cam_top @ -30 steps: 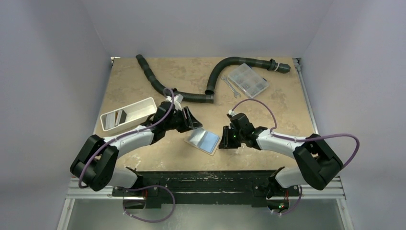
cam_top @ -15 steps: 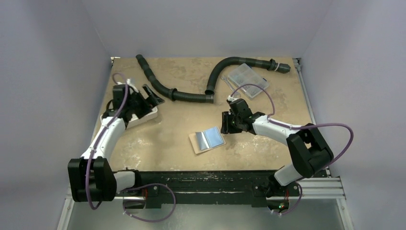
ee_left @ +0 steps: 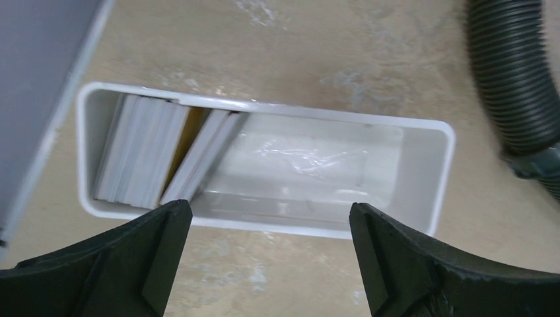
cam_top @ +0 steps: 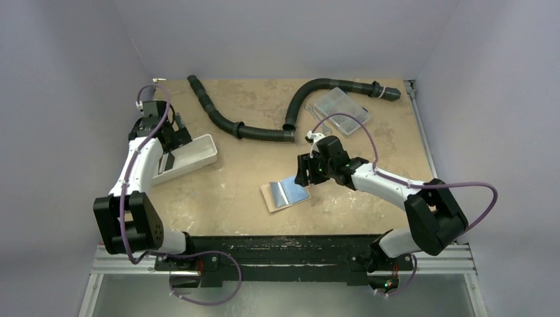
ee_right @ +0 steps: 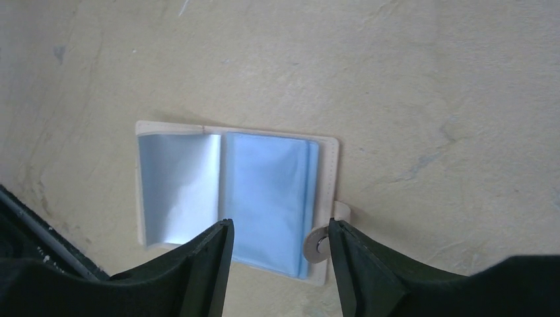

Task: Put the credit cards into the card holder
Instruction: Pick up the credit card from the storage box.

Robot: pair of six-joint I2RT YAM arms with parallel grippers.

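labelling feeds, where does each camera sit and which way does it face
Top external: above and behind the arms, looking down at the table; both arms show.
Left wrist: on the left arm, facing down into the white tray; open left tool shows.
Right wrist: facing down at the open card holder; open right tool shows.
Shared: top view also shows tray and holder.

We count two arms, the left arm [cam_top: 140,165] and the right arm [cam_top: 383,185], and each carries one gripper, which makes two: the left gripper [ee_left: 267,214] and the right gripper [ee_right: 279,228]. On the tabletop [cam_top: 238,172] we count one card holder [ee_right: 264,198], one white tray [ee_left: 422,175], one clear compartment box [cam_top: 341,111] and two black corrugated hoses, the left hose [cam_top: 211,109] and the right hose [cam_top: 317,86]. The credit cards [ee_left: 142,155] stand in two bundles; we cannot count them singly
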